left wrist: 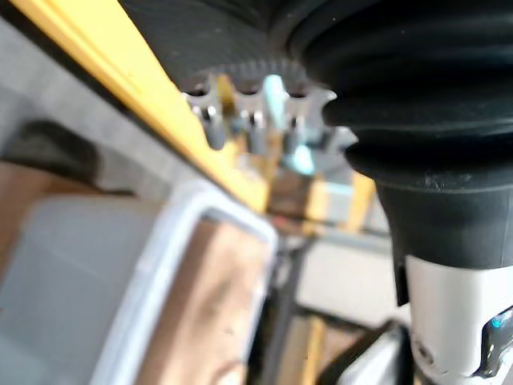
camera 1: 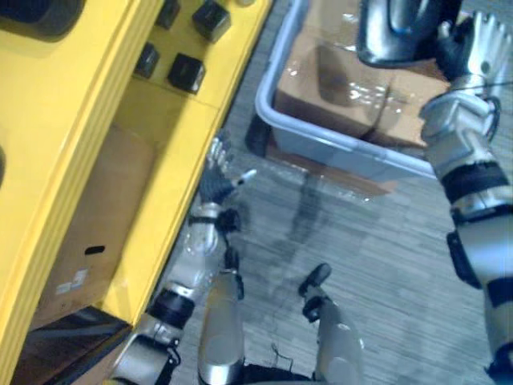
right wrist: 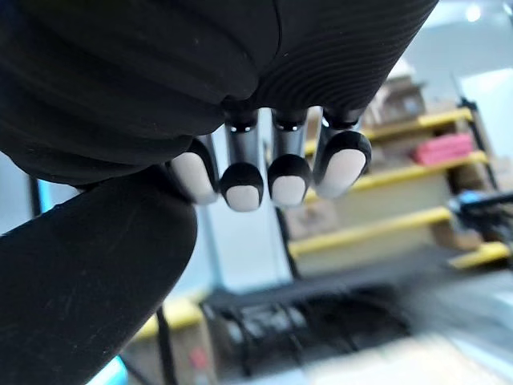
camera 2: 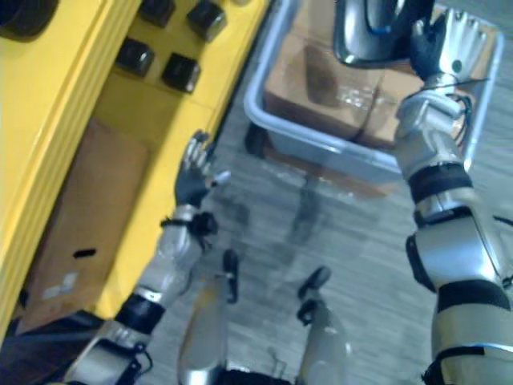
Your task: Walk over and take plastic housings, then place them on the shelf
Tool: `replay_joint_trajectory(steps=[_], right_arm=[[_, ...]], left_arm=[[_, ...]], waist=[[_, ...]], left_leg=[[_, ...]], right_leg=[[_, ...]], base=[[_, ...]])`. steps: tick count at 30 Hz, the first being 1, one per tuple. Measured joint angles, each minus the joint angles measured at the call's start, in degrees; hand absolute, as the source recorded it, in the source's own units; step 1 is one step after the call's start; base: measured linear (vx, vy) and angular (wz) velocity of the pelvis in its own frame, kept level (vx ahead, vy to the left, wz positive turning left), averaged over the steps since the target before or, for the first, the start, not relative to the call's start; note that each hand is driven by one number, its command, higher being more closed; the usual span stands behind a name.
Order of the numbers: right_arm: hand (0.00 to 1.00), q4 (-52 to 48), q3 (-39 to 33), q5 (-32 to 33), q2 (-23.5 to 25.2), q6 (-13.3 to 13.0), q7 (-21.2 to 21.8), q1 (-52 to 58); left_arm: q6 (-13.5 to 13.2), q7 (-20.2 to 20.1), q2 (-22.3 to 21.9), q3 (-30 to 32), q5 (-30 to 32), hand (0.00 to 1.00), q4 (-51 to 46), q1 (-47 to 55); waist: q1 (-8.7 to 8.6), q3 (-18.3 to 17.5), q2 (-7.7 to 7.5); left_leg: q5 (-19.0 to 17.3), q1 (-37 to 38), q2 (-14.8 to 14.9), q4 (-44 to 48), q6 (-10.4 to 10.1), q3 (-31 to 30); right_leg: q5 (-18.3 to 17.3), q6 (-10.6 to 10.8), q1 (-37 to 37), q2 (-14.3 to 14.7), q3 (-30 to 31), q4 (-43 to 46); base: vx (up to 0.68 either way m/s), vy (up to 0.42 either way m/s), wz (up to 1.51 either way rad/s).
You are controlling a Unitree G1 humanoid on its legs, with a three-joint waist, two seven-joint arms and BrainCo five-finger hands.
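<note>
The right hand (camera 1: 471, 44) is raised over the grey bin (camera 1: 321, 138), its fingers (right wrist: 242, 183) curled round the edge of a large black plastic housing (camera 1: 393, 30) (glossy, rounded). Brown cardboard boxes (camera 1: 337, 80) lie inside the bin. The left hand (camera 1: 216, 178) hangs with fingers straight and apart, holding nothing, just beside the yellow shelf (camera 1: 172, 132). Several small black housings (camera 1: 186, 72) sit on that shelf, and a cardboard box (camera 1: 96, 228) stands on the level below.
</note>
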Motion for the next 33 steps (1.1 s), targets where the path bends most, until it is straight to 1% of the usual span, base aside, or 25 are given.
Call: replay_joint_trajectory(steps=[1,2,3,4,6,7,8,10,13,16,18,20,21,23,24,25,27,30,31,33], right_arm=[[1.0,-4.2,-1.5,-1.3,0.5,-0.7,-0.3,2.7],[1.0,-7.0,-2.3,-2.5,0.8,-1.6,-0.5,4.3],[1.0,-9.0,-2.9,-3.3,0.9,-2.0,-0.9,5.7],[1.0,-12.6,-4.0,-4.7,1.3,-2.7,-1.4,8.0],[1.0,-17.7,-5.7,-6.9,2.1,-4.1,-1.4,11.4],[1.0,-20.4,-5.9,-8.5,3.0,-4.9,-1.3,14.2],[1.0,-21.2,-6.0,-9.1,3.3,-5.5,-1.3,15.4],[1.0,-23.1,-6.2,-10.9,4.4,-6.9,-1.0,19.4],[1.0,-23.0,-7.1,-12.3,4.9,-7.1,0.2,22.0],[1.0,-23.0,-7.3,-13.5,4.9,-7.2,1.3,24.0],[1.0,-23.0,-7.3,-14.2,5.0,-8.3,1.5,25.6],[1.0,-23.0,-7.3,-15.6,5.4,-8.9,1.9,25.9],[1.0,-23.1,-7.3,-15.9,5.8,-9.5,2.6,26.6],[1.0,-23.1,-7.3,-16.8,6.4,-10.2,2.8,28.2],[1.0,-23.1,-7.2,-17.1,6.8,-10.8,3.0,28.7],[1.0,-23.1,-7.2,-17.4,7.0,-11.0,3.1,28.9],[1.0,-23.3,-7.1,-17.9,7.4,-11.7,3.7,29.8],[1.0,-23.8,-6.8,-17.9,7.7,-11.9,3.9,30.6],[1.0,-24.4,-6.7,-18.0,7.7,-11.9,4.0,31.1],[1.0,-25.1,-6.6,-18.0,7.8,-12.1,4.1,31.9]], left_arm=[[1.0,0.2,-0.2,1.0,-0.1,0.0,-0.6,-0.2],[1.4,0.6,0.0,1.4,-0.2,0.0,-1.2,-0.4],[1.7,0.9,0.0,1.5,-0.2,0.0,-1.4,-0.6],[2.2,1.2,0.0,1.6,-0.2,0.0,-1.7,-1.0],[3.4,1.7,-0.1,1.9,-0.2,0.0,-2.0,-2.1],[4.1,2.1,-0.2,2.4,-0.2,0.0,-2.0,-2.5],[4.3,2.1,-0.2,2.7,-0.2,0.0,-2.0,-2.6],[4.5,2.1,-0.2,3.6,-0.3,0.0,-1.7,-3.0],[4.5,1.5,-0.3,3.6,-1.3,0.0,-0.6,-4.0],[4.8,0.5,-0.4,3.7,-6.0,0.0,-0.2,-3.9],[5.4,-1.6,-0.4,3.8,-10.4,0.0,-0.2,-3.8],[5.7,-3.1,-0.5,3.8,-12.6,0.0,-0.2,-3.8],[5.8,-3.9,-0.7,3.8,-14.0,0.0,-0.2,-3.4],[5.9,-4.9,-1.0,3.8,-14.6,0.0,-0.3,-2.1],[6.0,-5.1,-1.0,3.9,-14.6,0.0,-0.3,-1.2],[6.1,-5.1,-1.0,4.0,-14.6,0.0,-0.3,-0.9],[7.6,-5.1,-1.3,4.6,-13.9,0.0,-0.3,-0.1],[8.5,-5.1,-1.3,5.2,-13.7,0.0,-0.3,1.1],[9.6,-5.1,-1.4,5.2,-13.5,0.0,-0.3,1.4],[10.1,-5.1,-1.4,5.2,-13.4,0.0,-0.3,1.5]], waist=[[-0.55,-0.2,-0.68],[-1.32,-0.1,-1.1],[-1.73,-0.2,-1.34],[-2.61,-0.4,-1.98],[-3.59,-0.8,-2.75],[-4.7,-1.1,-3.26],[-5.13,-1.3,-3.44],[-6.07,-3.0,-4.6],[-6.27,-3.8,-5.1],[-6.29,-5.2,-5.09],[-6.2,-7.2,-5.07],[-6.25,-7.6,-5.02],[-6.29,-8.7,-5.11],[-6.11,-11.4,-5.18],[-6.07,-12.2,-5.15],[-6.03,-12.3,-5.12],[-5.99,-12.8,-5.19],[-5.86,-13.9,-5.25],[-5.86,-14.2,-5.1],[-5.89,-14.2,-5.14]], left_leg=[[0.3,1.8,0.0,-1.1,-0.3,1.1],[0.4,3.1,0.0,-1.7,-0.4,1.7],[0.4,3.8,0.1,-2.2,-0.5,1.8],[0.7,5.3,0.1,-3.1,-0.8,2.7],[0.9,7.1,0.2,-4.2,-1.0,4.2],[1.0,9.3,0.2,-5.2,-1.0,5.1],[1.0,10.0,0.3,-5.6,-1.1,5.5],[1.3,11.6,0.4,-6.9,-1.5,6.6],[1.5,13.0,0.7,-7.6,-1.8,7.3],[1.9,14.6,0.5,-8.8,-1.8,7.7],[2.0,14.9,0.3,-9.2,-1.7,7.9],[2.0,16.3,-0.1,-9.6,-1.7,8.0],[2.0,16.6,-0.2,-9.6,-1.7,8.1],[2.0,16.6,-0.4,-10.2,-1.7,8.2],[2.0,17.2,-0.6,-10.5,-1.7,8.3],[2.0,17.6,-0.6,-10.6,-1.7,8.4],[1.9,18.5,-0.7,-10.7,-1.7,8.4],[1.9,18.5,-0.8,-11.0,-1.7,8.6],[2.0,18.5,-0.9,-11.2,-1.7,8.6],[2.0,18.7,-0.9,-11.2,-1.7,8.6]], right_leg=[[0.2,-0.1,0.9,0.3,0.7,-0.6],[0.2,-0.1,1.7,0.5,1.1,-0.9],[0.3,-0.1,2.2,0.7,1.3,-1.2],[0.4,-0.1,2.8,0.9,2.0,-1.5],[0.5,-0.2,3.2,1.0,3.2,-1.8],[0.9,-0.1,4.6,1.3,3.7,-2.9],[1.0,-0.1,5.2,1.6,4.0,-3.2],[1.5,-0.1,5.8,2.2,5.0,-4.5],[1.6,-0.2,6.9,2.7,5.0,-5.2],[1.9,0.0,8.3,2.9,5.0,-6.1],[2.8,0.1,8.9,3.0,5.0,-7.7],[3.5,0.4,10.8,3.0,5.0,-9.2],[3.9,0.6,11.5,3.1,5.0,-10.2],[4.7,0.7,11.8,3.3,5.0,-11.8],[5.1,0.8,12.6,3.3,5.0,-12.6],[5.2,0.8,13.1,3.4,5.0,-12.9],[5.5,0.9,14.4,3.5,4.9,-13.9],[6.2,0.9,14.6,3.7,4.8,-15.3],[6.4,0.9,14.6,3.6,4.8,-15.3],[6.5,0.9,14.8,3.6,4.8,-15.3]], base=[[0.01,-0.005,-0.26],[0.02,0.003,-0.25],[0.02,0.014,-0.2],[0.02,0.016,-0.27],[0.02,0.031,-0.33],[0.02,0.023,-0.27],[0.03,0.017,-0.28],[0.02,0.006,-0.24],[0.01,0.007,-0.08],[0.0,0.006,-0.02],[0.02,0.048,0.0],[0.01,0.059,0.0],[-0.01,0.055,0.02],[0.01,0.053,-0.01],[0.02,0.042,-0.03],[0.0,0.04,-0.02],[-0.03,0.037,0.01],[-0.03,0.033,-0.05],[-0.01,0.045,-0.01],[-0.01,0.052,0.0]])
